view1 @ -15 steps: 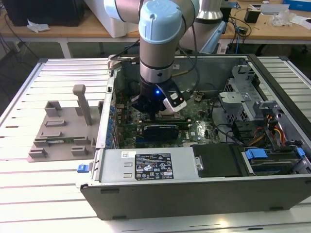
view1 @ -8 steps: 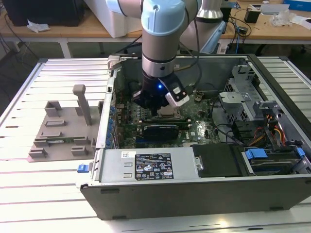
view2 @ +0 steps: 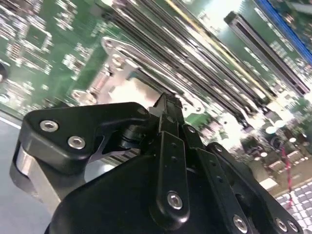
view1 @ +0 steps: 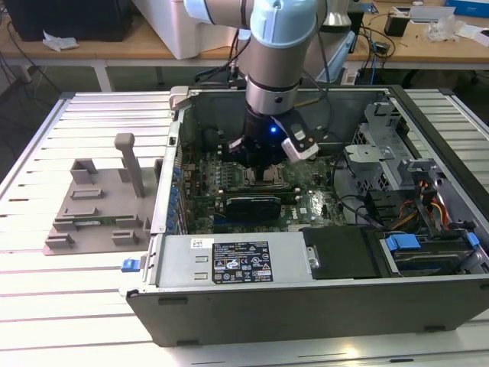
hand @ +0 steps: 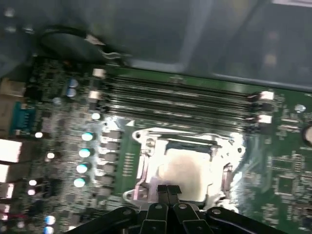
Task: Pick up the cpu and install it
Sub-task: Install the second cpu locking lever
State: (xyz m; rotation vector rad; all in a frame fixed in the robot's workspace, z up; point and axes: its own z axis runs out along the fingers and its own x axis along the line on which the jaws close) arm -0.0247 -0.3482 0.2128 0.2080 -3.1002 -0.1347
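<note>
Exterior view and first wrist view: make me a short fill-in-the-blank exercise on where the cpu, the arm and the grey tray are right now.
1. In the first wrist view, the cpu lies in the ___, just under the hand.
2. The arm reaches down into the open computer ___.
3. The grey tray lies on the exterior view's ___ side of the table.

Missing words: socket; case; left.

The cpu [hand: 184,170], silvery-grey and square, lies flat in the motherboard socket [hand: 146,161].
</note>
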